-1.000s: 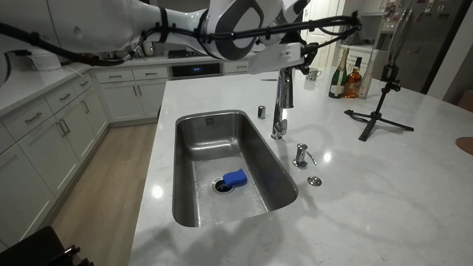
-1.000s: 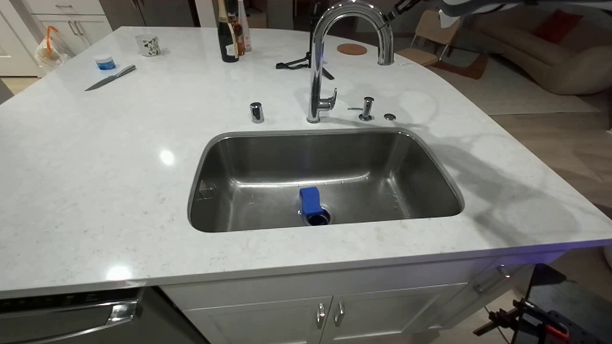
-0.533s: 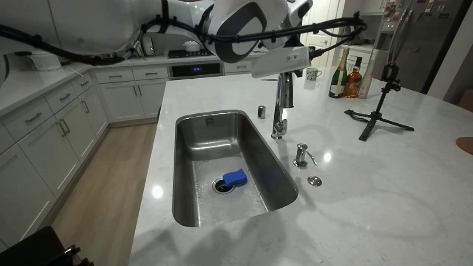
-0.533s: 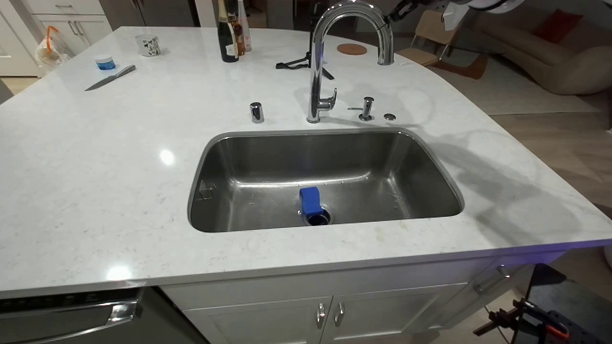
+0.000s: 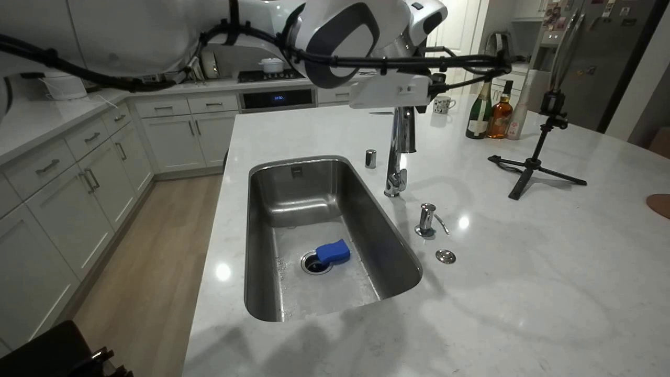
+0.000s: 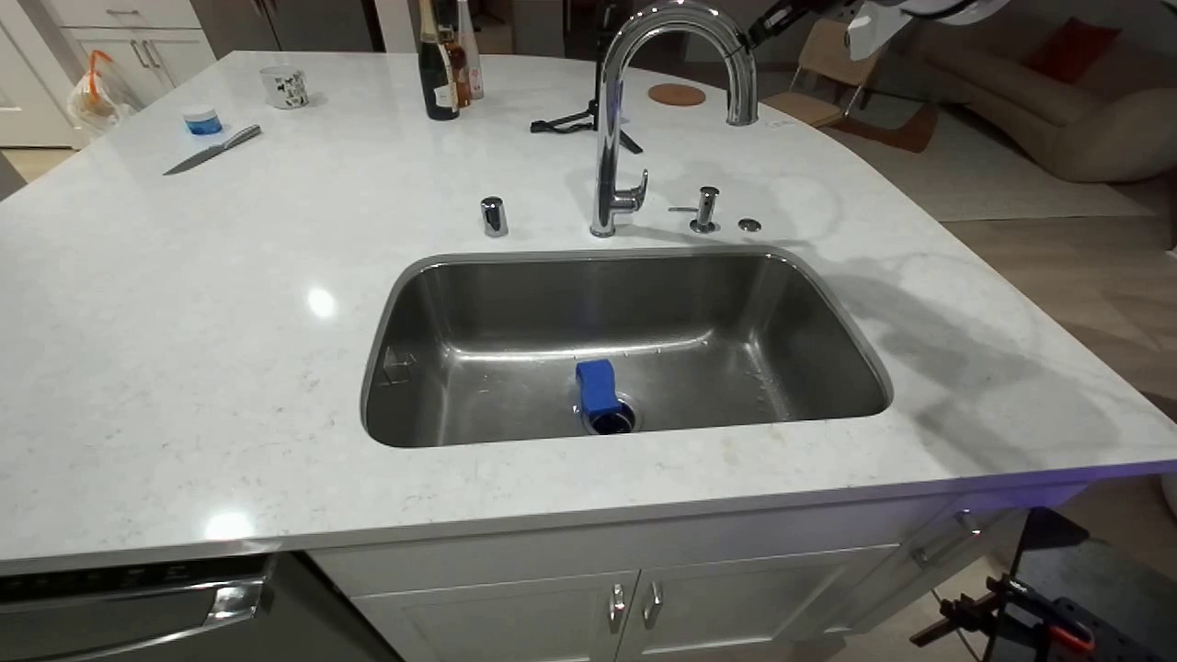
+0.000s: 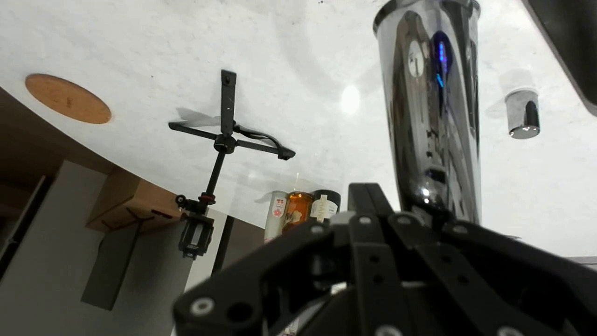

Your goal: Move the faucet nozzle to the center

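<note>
changed: in an exterior view black cable (image 5: pixel 413 63) hangs lower than half a second ago, faucet nozzle (image 6: pixel 741 92) unmoved | look: shiny chrome, arched, tip pointing down (over countertop (image 6: pixel 230 368), outside sink basin (image 6: pixel 588 294)) | gripper (image 6: pixel 752 40): up against its curve or just beside, clenched

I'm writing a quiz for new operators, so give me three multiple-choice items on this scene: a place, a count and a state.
1. Where does the blue sponge lie? A beside the knife; B in the sink; C inside the mug.
2. How many bottles stand on the counter? A one; B two; C three.
3. Which way does the faucet nozzle point? A down; B up; C sideways.

1 B: it lies at the drain in both exterior views.
2 C: green, amber and pale ones stand together.
3 A: its free end hangs lowest.
</note>
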Tool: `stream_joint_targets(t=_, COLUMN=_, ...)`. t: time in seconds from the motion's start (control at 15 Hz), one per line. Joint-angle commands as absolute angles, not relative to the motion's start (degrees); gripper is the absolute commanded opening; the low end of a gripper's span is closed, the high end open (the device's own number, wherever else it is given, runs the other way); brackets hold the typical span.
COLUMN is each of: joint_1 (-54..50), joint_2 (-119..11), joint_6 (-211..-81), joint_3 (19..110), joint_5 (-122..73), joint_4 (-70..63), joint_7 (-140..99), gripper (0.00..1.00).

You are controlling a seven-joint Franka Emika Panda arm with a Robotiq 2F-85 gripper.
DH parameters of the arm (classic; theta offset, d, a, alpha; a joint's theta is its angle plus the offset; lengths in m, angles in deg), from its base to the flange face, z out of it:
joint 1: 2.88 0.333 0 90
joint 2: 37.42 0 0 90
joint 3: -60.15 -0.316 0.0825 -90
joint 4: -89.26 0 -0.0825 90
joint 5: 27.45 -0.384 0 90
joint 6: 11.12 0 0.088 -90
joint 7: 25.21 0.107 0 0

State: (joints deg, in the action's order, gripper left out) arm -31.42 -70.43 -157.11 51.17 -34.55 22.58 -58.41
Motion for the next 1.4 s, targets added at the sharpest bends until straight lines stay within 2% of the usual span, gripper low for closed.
stream_joint_targets(t=0.0, joint_1=-30.2, joint_2=-69.6, joint_6=-155.4, joint_3=51.0, joint_5=-34.9, joint_4=22.6, joint_7=-55.0, gripper=0.0)
stream_joint_targets(t=0.8, joint_1=-31.7, joint_2=-66.5, joint_6=-150.9, joint_3=48.9, joint_5=-37.0, joint_4=20.3, joint_7=-56.0, gripper=0.0)
stream_joint_targets(t=1.33, joint_1=-27.1, joint_2=-65.6, joint_6=-152.0, joint_3=50.7, joint_5=-32.1, joint_4=18.5, joint_7=-52.0, gripper=0.0)
